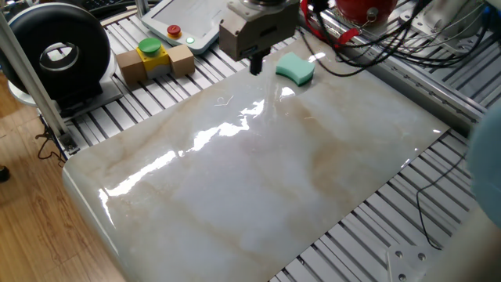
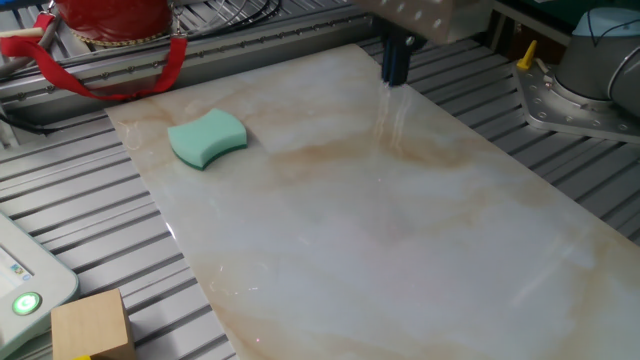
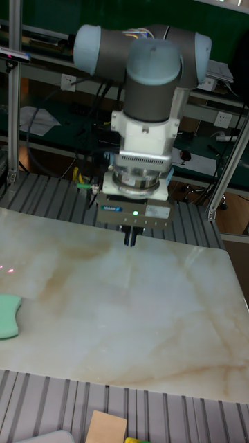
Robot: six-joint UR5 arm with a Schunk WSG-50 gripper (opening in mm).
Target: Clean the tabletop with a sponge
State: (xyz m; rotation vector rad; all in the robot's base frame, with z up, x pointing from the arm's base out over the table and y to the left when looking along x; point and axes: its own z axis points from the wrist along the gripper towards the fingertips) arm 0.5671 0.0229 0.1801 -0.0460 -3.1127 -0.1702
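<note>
The teal-green sponge point(image 1: 295, 68) lies flat near a far corner of the marble tabletop point(image 1: 258, 172); it also shows as the sponge point(image 2: 208, 138) and, at the left edge of the tall view, the sponge point(image 3: 7, 315). My gripper point(image 1: 256, 61) hangs well above the slab's far edge, a short way beside the sponge and not touching it. Its dark fingers are pressed together with nothing between them, as seen at the gripper point(image 2: 397, 62) and the gripper point(image 3: 131, 237).
A yellow-and-green button on wooden blocks point(image 1: 154, 56), a black round device point(image 1: 55, 55) and a white pendant point(image 1: 184, 19) sit on the slatted frame beyond the slab. Red cables and a red object point(image 2: 110, 25) lie behind the sponge. The robot base point(image 2: 590, 70) stands at the right.
</note>
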